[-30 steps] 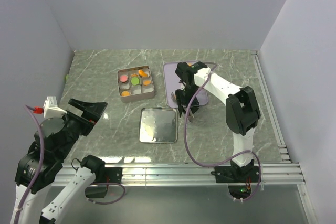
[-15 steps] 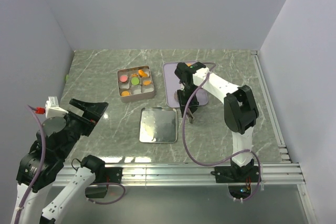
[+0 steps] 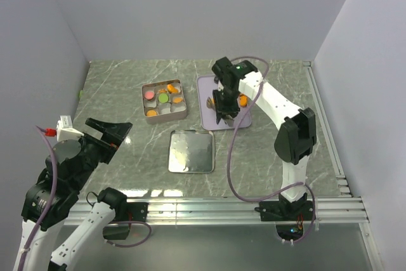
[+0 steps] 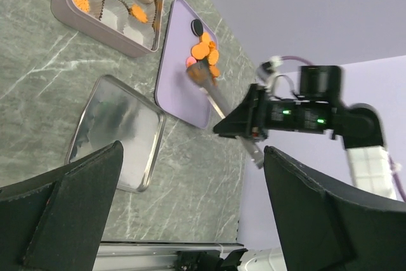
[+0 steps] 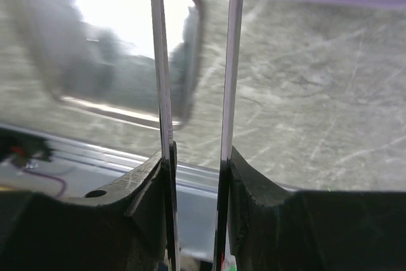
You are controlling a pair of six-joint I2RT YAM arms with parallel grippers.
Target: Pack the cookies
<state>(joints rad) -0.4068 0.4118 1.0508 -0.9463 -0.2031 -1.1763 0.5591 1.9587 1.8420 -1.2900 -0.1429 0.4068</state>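
Loose orange cookies (image 3: 242, 100) (image 4: 207, 54), with a black one (image 4: 197, 27), lie on the lavender tray (image 3: 208, 111) (image 4: 181, 80). More cookies sit in paper cups in the open square tin (image 3: 165, 101) (image 4: 108, 4). My right gripper (image 3: 223, 101) (image 5: 195, 163) is shut on thin metal tongs (image 5: 233, 61) (image 4: 219, 99). The tong tips reach the cookie pile, where a brownish piece sits; whether it is pinched I cannot tell. My left gripper (image 3: 108, 132) (image 4: 190, 220) hangs open and empty at the near left.
A shiny square metal lid (image 3: 190, 151) (image 4: 114, 131) lies on the marble table just in front of the tin and the tray. White walls close in the left, back and right. An aluminium rail (image 3: 241, 206) runs along the near edge.
The right arm has swung back from the tray's near edge to over the tray, and the tong blades have drawn closer together. The left arm has barely moved.
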